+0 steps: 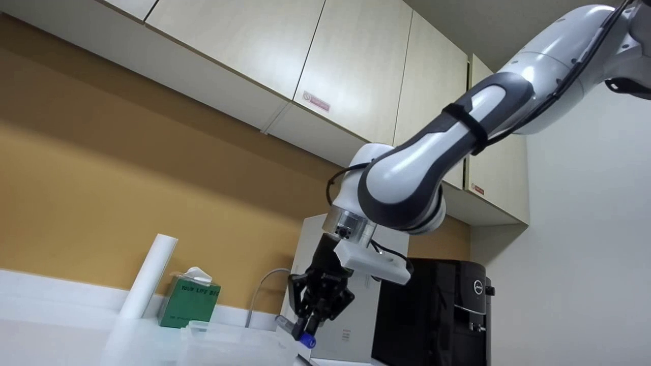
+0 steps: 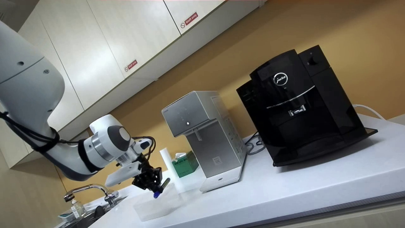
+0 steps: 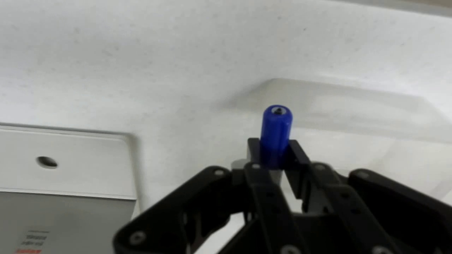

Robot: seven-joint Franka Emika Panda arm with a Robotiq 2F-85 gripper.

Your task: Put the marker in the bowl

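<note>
Gripper, foremost in the wrist view: fingers clamped on the blue-ended marker. In an exterior view, the marker is suspended near the translucent container. In an exterior view, that container stands on the white counter.

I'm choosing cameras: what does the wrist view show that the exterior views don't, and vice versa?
Only the wrist view makes out the dark mark on the end of the slim blue-tipped marker. Only the exterior views show the black coffee machine and green tissue box. All share that marker in the black gripper, the translucent plastic container and the boxy grey dispenser.
</note>
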